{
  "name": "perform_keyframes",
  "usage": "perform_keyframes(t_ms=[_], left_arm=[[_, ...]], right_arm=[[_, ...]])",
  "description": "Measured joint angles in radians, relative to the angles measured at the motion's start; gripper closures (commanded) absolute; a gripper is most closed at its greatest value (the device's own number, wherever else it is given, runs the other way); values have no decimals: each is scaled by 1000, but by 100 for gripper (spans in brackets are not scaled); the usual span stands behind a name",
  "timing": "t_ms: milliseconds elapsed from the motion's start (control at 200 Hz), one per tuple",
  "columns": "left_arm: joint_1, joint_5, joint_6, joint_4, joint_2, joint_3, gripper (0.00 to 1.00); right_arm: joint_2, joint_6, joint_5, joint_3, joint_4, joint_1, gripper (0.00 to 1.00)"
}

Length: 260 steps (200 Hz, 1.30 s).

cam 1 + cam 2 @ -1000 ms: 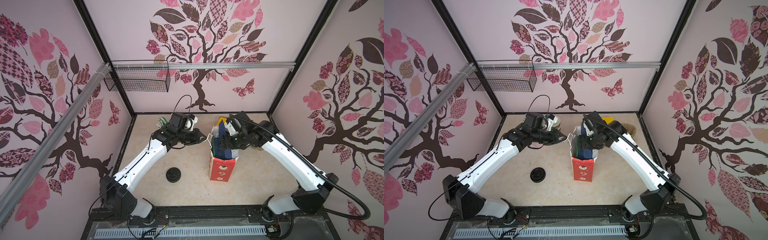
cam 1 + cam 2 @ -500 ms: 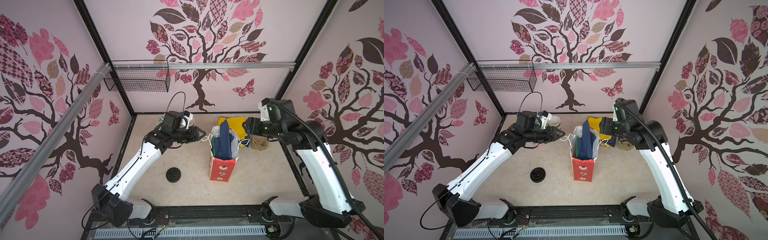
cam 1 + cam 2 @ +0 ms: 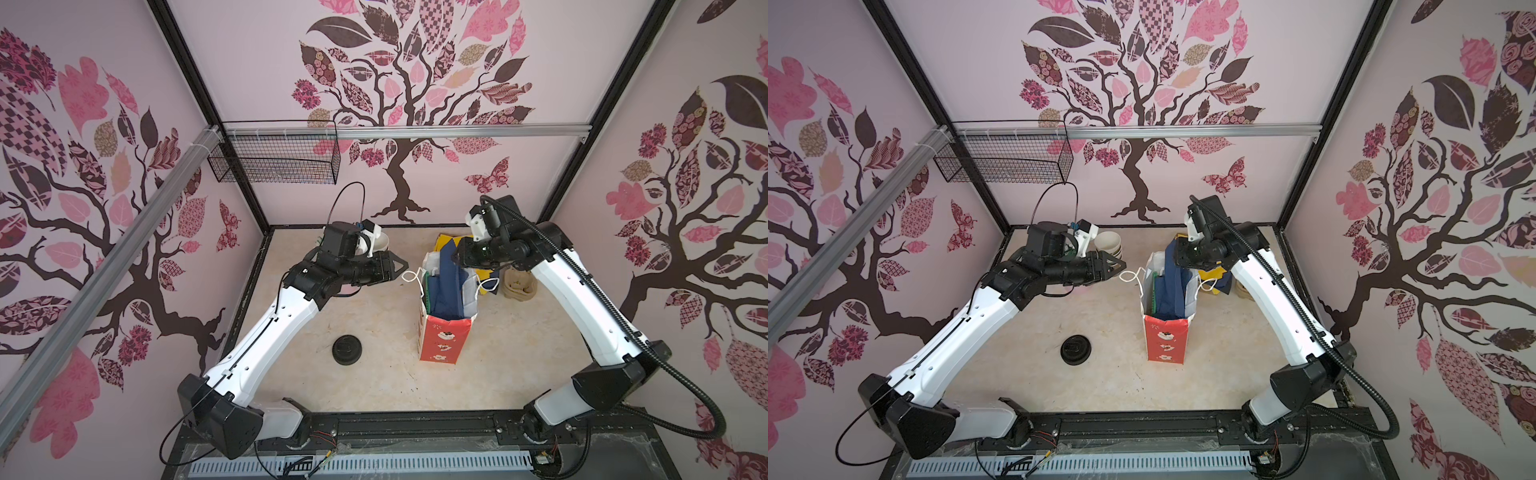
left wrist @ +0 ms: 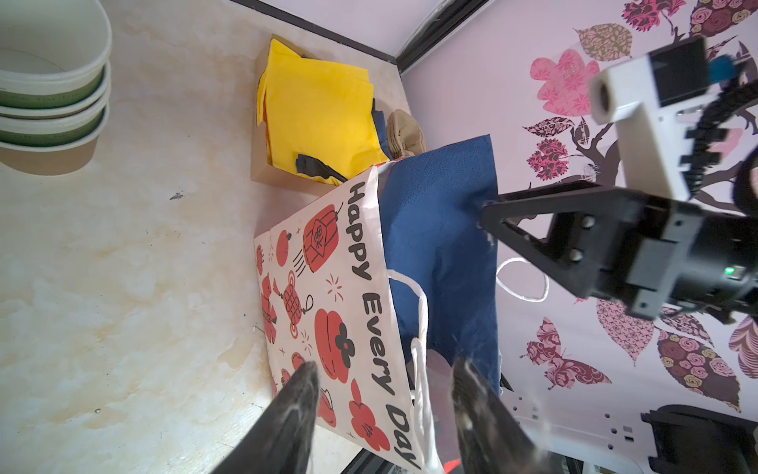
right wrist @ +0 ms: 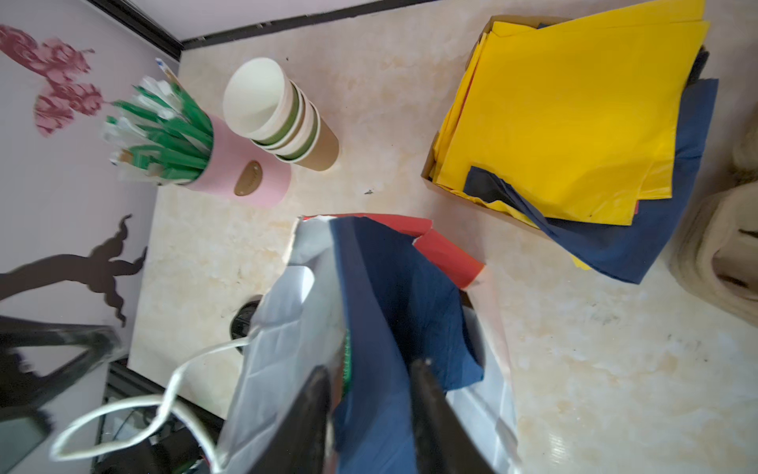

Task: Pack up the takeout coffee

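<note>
The lidded green takeout coffee cups cannot be made out in any view. Only a thin green sliver [image 5: 347, 361] shows inside the upright red-and-white printed paper gift bag [image 3: 442, 345], and a navy blue paper napkin [image 3: 446, 282] standing out of the bag's mouth hides most of the inside. The left arm reaches in level from the side. Its left gripper [image 3: 400, 266] hangs spread and empty just beside the bag's white cord handle [image 3: 411, 276]. The right arm reaches toward the bag from the right, and the right gripper [image 5: 373, 367] is above the mouth, at the top of the standing napkin, with a finger on each side of the napkin. Whether it pinches the napkin cannot be told. A pink cup [image 5: 242, 176] holds green-white wrapped straws, touching a nested stack of unlidded green paper cups [image 5: 270, 111]. A shallow cardboard tray [image 4: 259, 164] holds yellow and navy napkins. A squat black stack of lids [image 3: 347, 350] sits alone on the table.
</note>
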Motion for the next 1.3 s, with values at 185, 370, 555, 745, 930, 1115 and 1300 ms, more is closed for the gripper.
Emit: perform_keyframes(t_ms=[185, 370, 555, 745, 930, 1115, 1300], left_arm=[[15, 0, -1, 0, -9, 0, 46], [42, 1, -3, 2, -17, 0, 46], [53, 4, -5, 2, -17, 0, 46], [62, 3, -5, 1, -17, 0, 46], [90, -29, -10, 1, -41, -3, 46], [110, -108, -15, -2, -91, -11, 45], [137, -202, -21, -30, -126, -28, 45]], right_arm=[[16, -14, -14, -66, 21, 28, 95], [11, -6, -48, -172, 53, 109, 98], [11, 12, -48, -308, 78, 130, 97], [39, 11, -47, -254, 51, 129, 68], [12, 22, -13, -73, 11, 129, 41], [-91, 19, 37, 39, -44, 80, 35], [-209, 2, 116, 11, -79, -74, 35]])
